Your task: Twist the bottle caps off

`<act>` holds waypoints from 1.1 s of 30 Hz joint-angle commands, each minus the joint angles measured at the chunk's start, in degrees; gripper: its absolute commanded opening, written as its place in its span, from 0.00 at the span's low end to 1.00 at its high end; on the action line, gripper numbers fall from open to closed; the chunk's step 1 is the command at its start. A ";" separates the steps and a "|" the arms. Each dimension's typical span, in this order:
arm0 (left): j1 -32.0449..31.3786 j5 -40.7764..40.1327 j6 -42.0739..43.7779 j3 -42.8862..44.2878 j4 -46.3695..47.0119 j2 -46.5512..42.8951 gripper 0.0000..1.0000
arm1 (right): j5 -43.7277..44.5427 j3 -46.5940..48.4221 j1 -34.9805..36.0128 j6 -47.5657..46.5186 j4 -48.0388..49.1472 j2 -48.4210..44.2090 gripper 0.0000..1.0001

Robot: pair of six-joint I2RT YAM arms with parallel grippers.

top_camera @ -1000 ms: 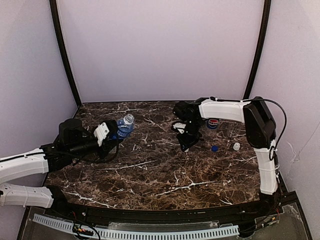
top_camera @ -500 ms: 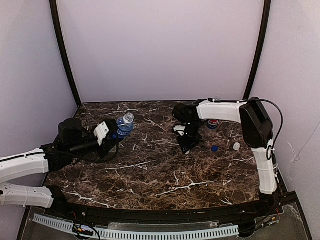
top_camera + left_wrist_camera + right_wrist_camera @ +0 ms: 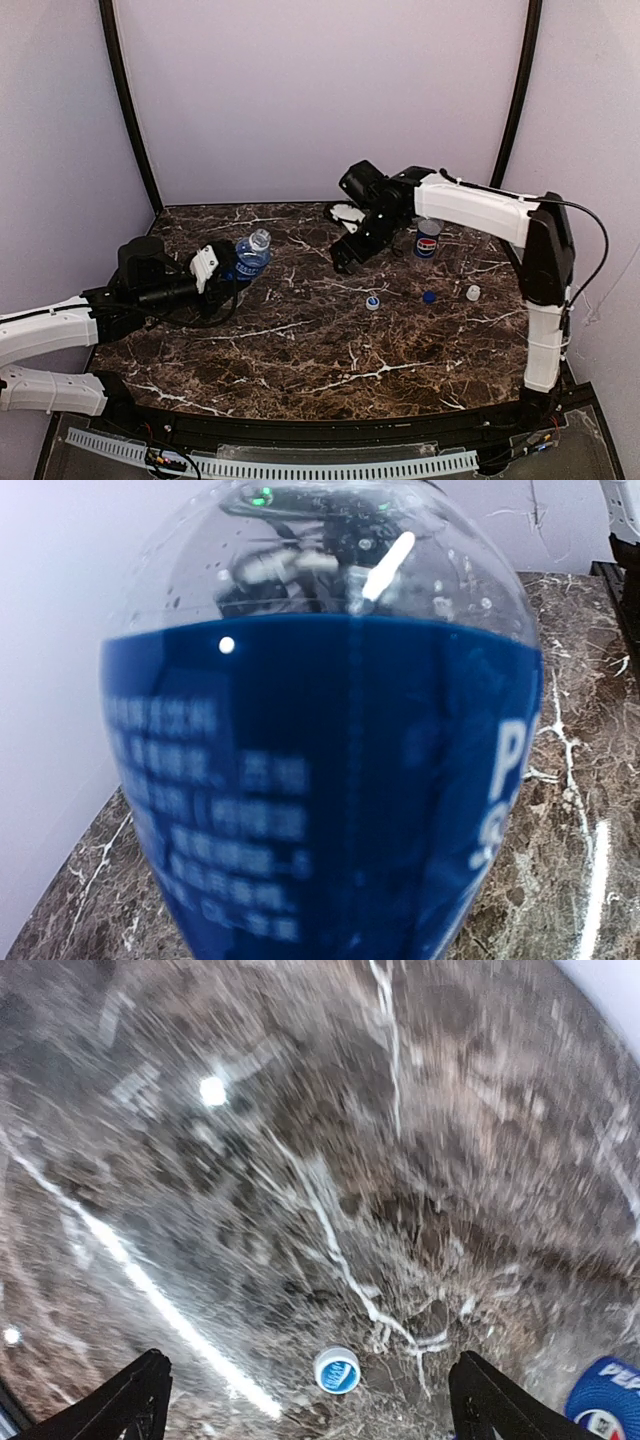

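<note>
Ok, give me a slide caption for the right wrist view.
Right jaws wide open above the marble table, a blue-white cap lying below between them, Pepsi bottle at the corner.

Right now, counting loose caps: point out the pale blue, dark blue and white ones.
pale blue cap (image 3: 372,302), top view, centre
dark blue cap (image 3: 428,296), top view, centre
white cap (image 3: 473,293), top view, centre

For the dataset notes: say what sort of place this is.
Likely a lab robot test booth: plain pale walls enclose a marble-patterned table, with the left arm and right arm mounted at its near edge.
</note>
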 commanded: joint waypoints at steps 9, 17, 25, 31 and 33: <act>-0.19 13.45 -6.31 2.94 2.69 -0.26 0.24 | -38.99 -31.00 14.01 -18.16 69.29 -32.82 0.98; -0.20 15.94 -7.46 3.09 3.12 -0.37 0.24 | -36.80 -22.38 15.23 -13.47 65.81 -25.24 0.81; -0.17 16.53 -7.02 3.13 3.08 -0.39 0.24 | -38.08 -20.53 15.16 -9.60 65.37 -21.60 0.47; -0.16 16.17 -6.80 3.09 3.74 -0.51 0.24 | -37.70 -17.57 15.18 -10.54 60.71 -19.34 0.40; -0.21 15.86 -6.81 3.19 3.67 -0.51 0.24 | -37.75 -16.89 15.23 -11.12 58.79 -18.95 0.44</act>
